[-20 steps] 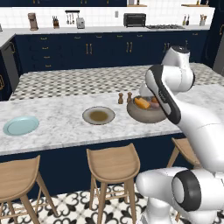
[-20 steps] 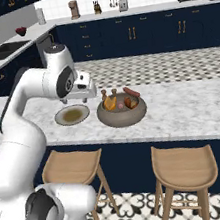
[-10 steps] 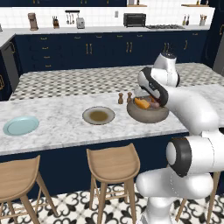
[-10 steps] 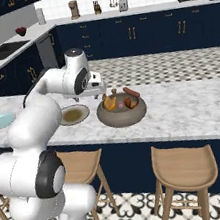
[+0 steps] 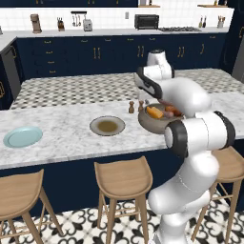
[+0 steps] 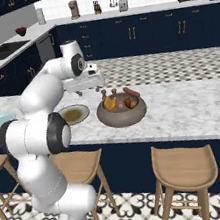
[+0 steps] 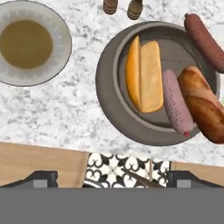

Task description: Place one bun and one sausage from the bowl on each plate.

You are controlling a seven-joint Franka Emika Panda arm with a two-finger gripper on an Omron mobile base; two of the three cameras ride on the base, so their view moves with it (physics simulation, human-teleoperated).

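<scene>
My gripper (image 7: 112, 177) hangs wide open and empty above the stone bowl (image 7: 109, 105), which holds two buns (image 7: 144, 75) and two sausages (image 7: 176, 104); the tan plate (image 7: 61, 43) lies beside it, the blue plate (image 5: 22, 136) well apart.

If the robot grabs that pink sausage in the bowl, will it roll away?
Probably a little. The sausage is round and smooth, so it might slip or roll. But it lies wedged between two buns inside the bowl, which should hold it.
</scene>
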